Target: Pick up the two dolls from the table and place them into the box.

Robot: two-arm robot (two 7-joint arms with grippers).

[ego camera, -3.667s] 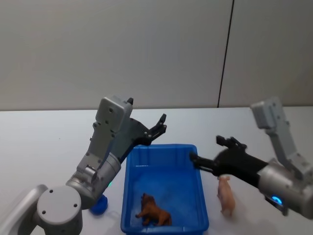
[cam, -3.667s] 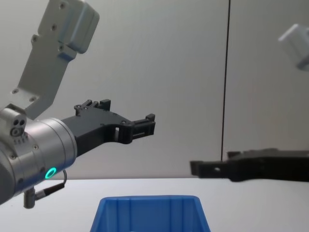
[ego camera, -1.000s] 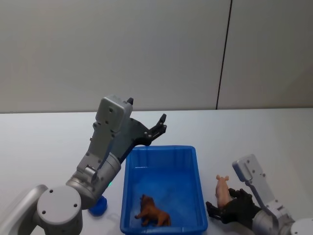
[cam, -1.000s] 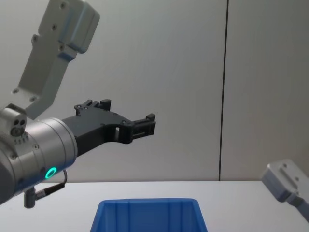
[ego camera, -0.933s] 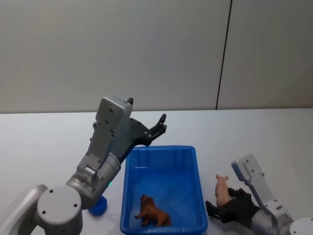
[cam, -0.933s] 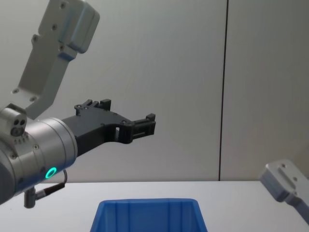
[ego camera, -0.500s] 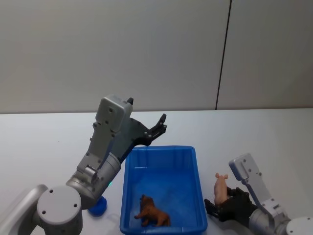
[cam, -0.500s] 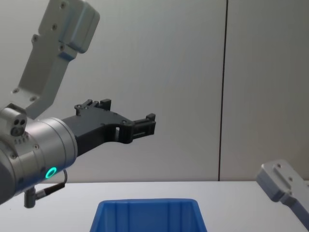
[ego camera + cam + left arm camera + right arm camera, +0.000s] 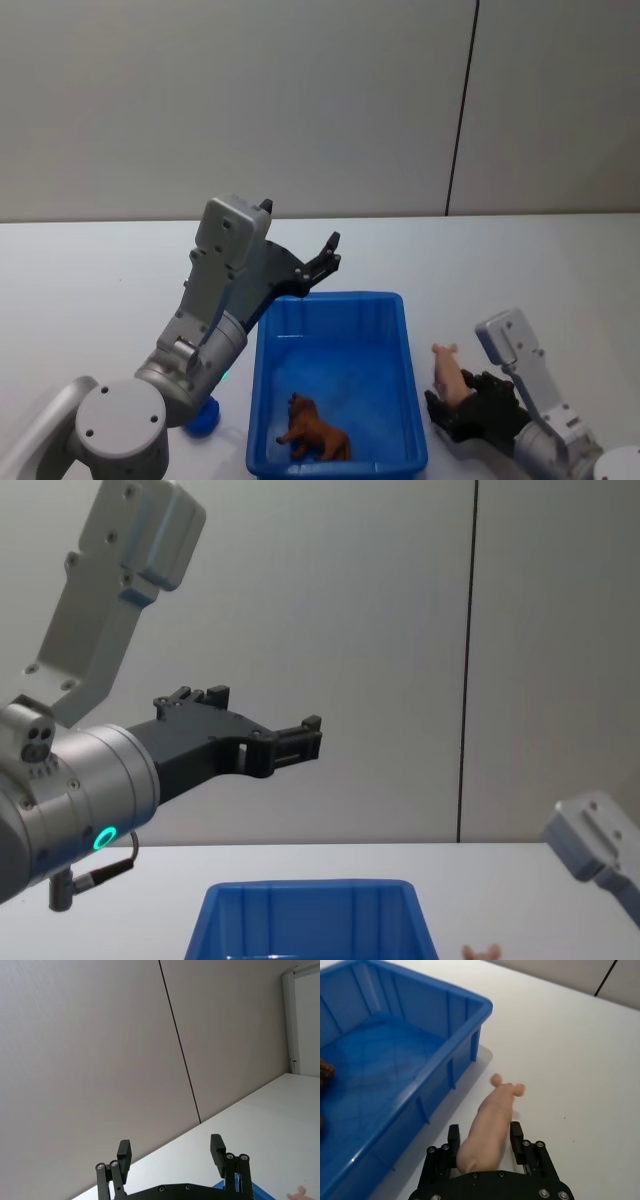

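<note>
1. i am seeing my right gripper (image 9: 485, 1136) closing its fingers around the pink pig doll (image 9: 494, 1109), low over the table (image 9: 100, 290), just beside the box (image 9: 340, 300) on its right.
2. i am holding the left gripper (image 9: 170, 1150) up above the box's far rim, its jaws spread apart.
3. the brown doll (image 9: 315, 435) is lying inside the box, near its front wall.

A plain grey-beige wall (image 9: 250, 100) split by one dark vertical seam (image 9: 462, 100).

Grey arms (image 9: 215, 290), black left hand (image 9: 308, 740), seemingly teal ring (image 9: 103, 837)
</note>
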